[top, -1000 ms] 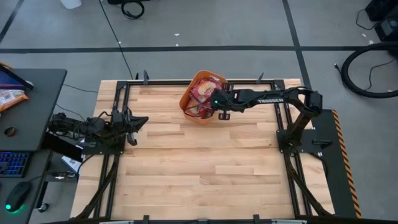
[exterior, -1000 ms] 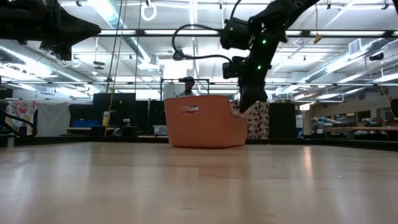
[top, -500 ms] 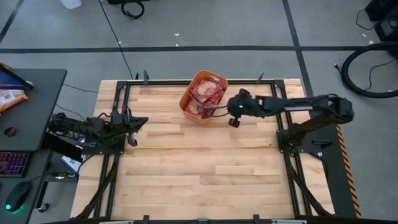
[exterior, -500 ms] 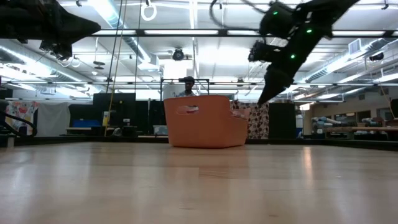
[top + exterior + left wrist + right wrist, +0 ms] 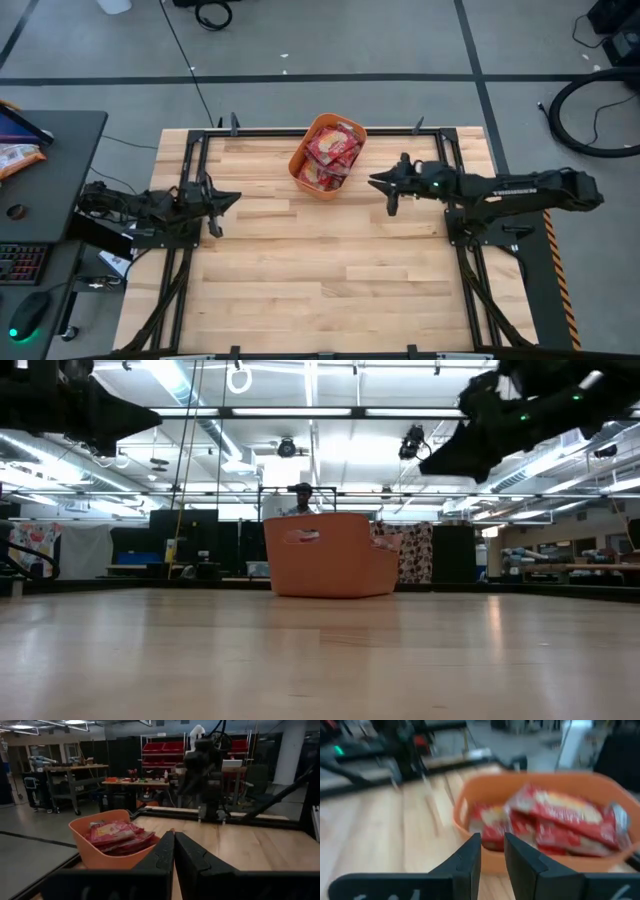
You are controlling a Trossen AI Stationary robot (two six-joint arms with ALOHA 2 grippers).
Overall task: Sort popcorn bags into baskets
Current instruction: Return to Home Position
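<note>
The orange tub (image 5: pixel 300 160) stands on the table at its far middle and holds several red popcorn bags (image 5: pixel 333 155) in a heap. The tub also shows in the low view (image 5: pixel 330 555). My right gripper (image 5: pixel 372 181) hangs in the air just right of the tub, pointing at it, with its fingers a little apart and empty (image 5: pixel 492 845). The bags lie ahead of it in the right wrist view (image 5: pixel 560 815). My left gripper (image 5: pixel 236 196) waits at the table's left edge, shut and empty (image 5: pixel 174 837), facing the tub (image 5: pixel 100 860).
Black frame rails (image 5: pixel 200 150) run round the wooden tabletop (image 5: pixel 330 270). A side desk at the left holds an orange-and-white snack bag (image 5: pixel 15 155) and a keyboard. A person (image 5: pixel 300 495) stands in the room behind the tub.
My right gripper has drawn back from over the tub's right side toward the table's right edge and has risen. It has tipped from pointing down to nearly level. The tub and the bags in it have stayed put.
</note>
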